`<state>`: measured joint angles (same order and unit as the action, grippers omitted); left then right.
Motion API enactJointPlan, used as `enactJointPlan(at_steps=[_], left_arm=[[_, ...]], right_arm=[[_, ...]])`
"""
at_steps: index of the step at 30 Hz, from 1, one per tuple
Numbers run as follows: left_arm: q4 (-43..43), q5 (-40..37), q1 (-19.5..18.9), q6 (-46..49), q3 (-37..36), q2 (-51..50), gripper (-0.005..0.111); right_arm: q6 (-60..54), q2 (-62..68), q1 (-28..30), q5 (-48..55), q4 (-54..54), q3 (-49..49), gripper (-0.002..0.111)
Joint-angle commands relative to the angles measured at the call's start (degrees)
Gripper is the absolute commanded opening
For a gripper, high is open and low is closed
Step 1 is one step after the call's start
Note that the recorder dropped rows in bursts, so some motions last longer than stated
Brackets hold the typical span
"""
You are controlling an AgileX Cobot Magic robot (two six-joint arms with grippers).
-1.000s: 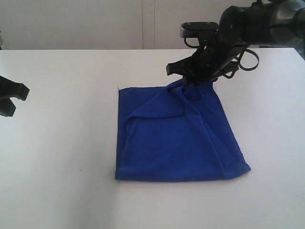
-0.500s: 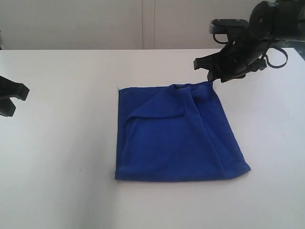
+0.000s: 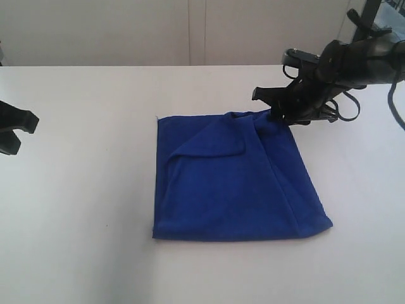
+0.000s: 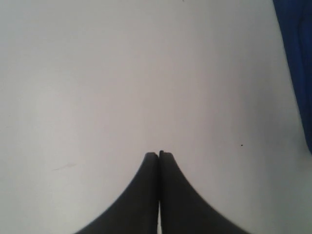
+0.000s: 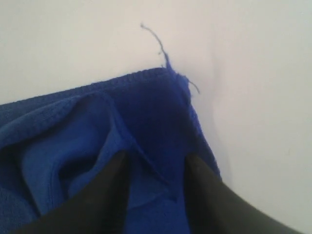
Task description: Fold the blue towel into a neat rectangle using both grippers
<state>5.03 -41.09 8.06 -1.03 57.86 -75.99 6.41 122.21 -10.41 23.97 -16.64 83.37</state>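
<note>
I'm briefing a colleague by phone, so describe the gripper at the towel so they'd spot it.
On the white table lies a blue towel. At its far right corner hangs the right gripper, jaws apart; the left gripper, shut, sits well left of the towel.

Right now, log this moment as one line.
towel: unfolded, flat on table, far right corner bunched | right gripper: open, astride that corner | left gripper: shut, over table, apart from towel

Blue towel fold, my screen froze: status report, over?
Left gripper shut, clear of blue towel. Right gripper open over its far right corner. Towel unfolded, rumpled. Path clear.
</note>
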Motion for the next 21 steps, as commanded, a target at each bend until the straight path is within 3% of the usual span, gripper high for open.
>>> enactJointPlan(at_steps=[1, 7, 15, 21], left_arm=[[0.73, -0.54, 0.05, 0.02, -0.17, 0.61, 0.000], [0.73, -0.54, 0.05, 0.02, -0.17, 0.61, 0.000], [0.73, -0.54, 0.05, 0.02, -0.17, 0.61, 0.000], [0.73, -0.54, 0.05, 0.02, -0.17, 0.61, 0.000]], right_arm=[[-1.47, 0.64, 0.13, -1.19, -0.20, -0.11, 0.035], [-3.31, 0.64, 0.13, -0.43, -1.79, -0.11, 0.000], [-4.75, -3.68, 0.01, 3.39, -3.04, 0.00, 0.000], [-7.81, -8.64, -3.50, 8.80, -3.32, 0.00, 0.000]])
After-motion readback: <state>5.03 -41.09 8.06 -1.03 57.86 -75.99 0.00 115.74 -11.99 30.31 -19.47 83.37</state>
